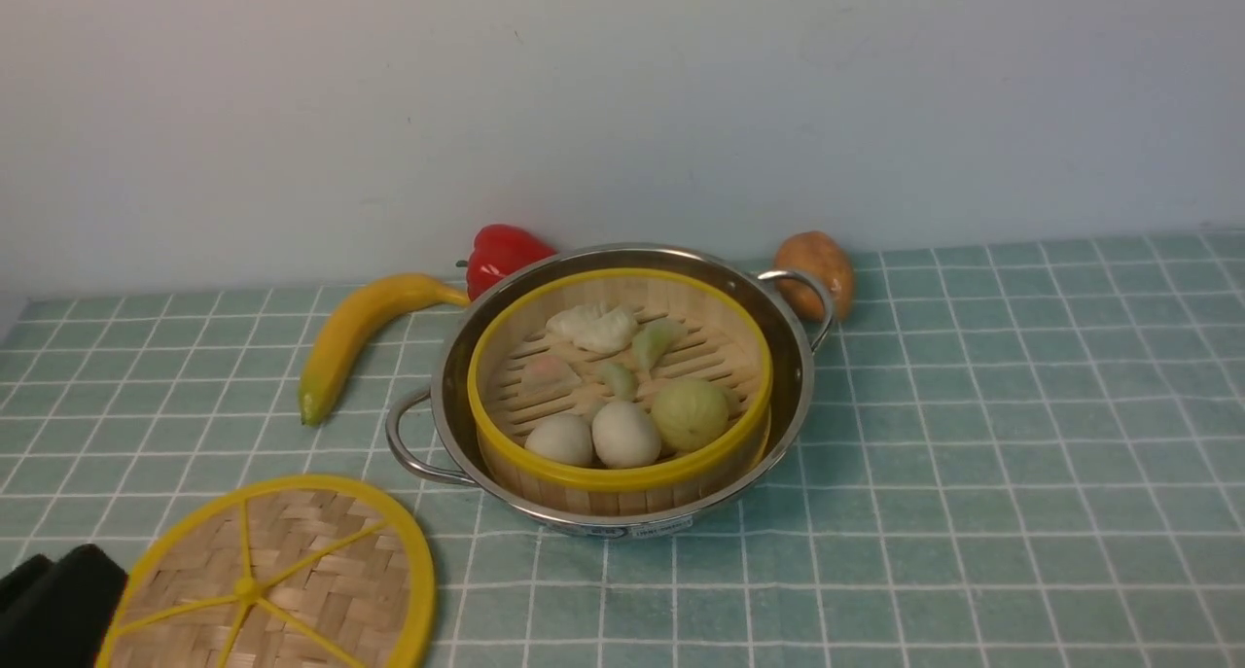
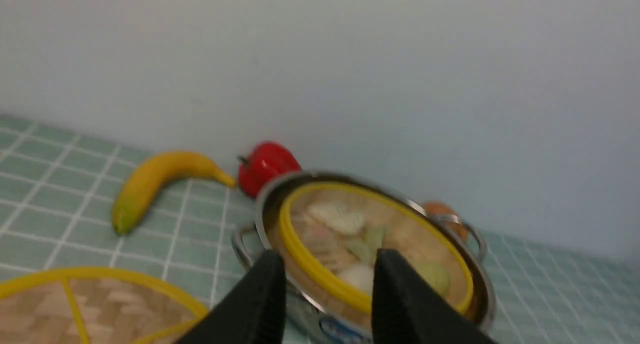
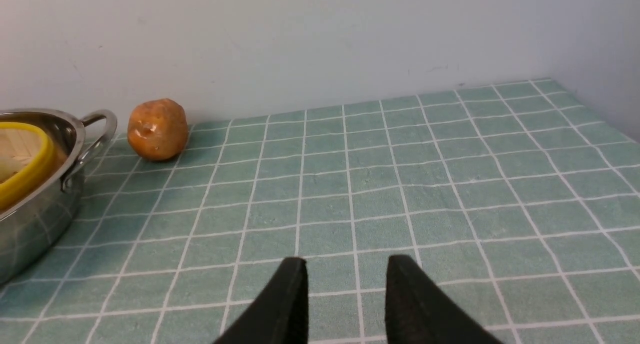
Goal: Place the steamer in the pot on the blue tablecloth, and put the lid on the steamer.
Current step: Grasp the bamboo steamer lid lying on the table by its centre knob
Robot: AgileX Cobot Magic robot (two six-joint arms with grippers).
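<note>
Left jaws: parted, empty, just left of the lid (image 1: 267, 580), which lies flat near-left on the blue tablecloth (image 1: 973, 435). Banana (image 1: 350, 337), pepper (image 1: 501, 255): far, off your path. Steamer (image 1: 622, 483) sits in the pot (image 1: 449, 367), centre. Best, I judge, that you take the lid by its yellow rim and lower it level. Potato (image 1: 817, 271): far, by the pot's right handle. Right jaws: parted, empty, over open cloth.

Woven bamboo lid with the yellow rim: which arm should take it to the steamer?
Left, likely. The flat woven bamboo lid lies on the robot's left, close by the open, empty left gripper. The right gripper, also open, sits to the right of the shiny steel pot, over teal checked cloth.
</note>
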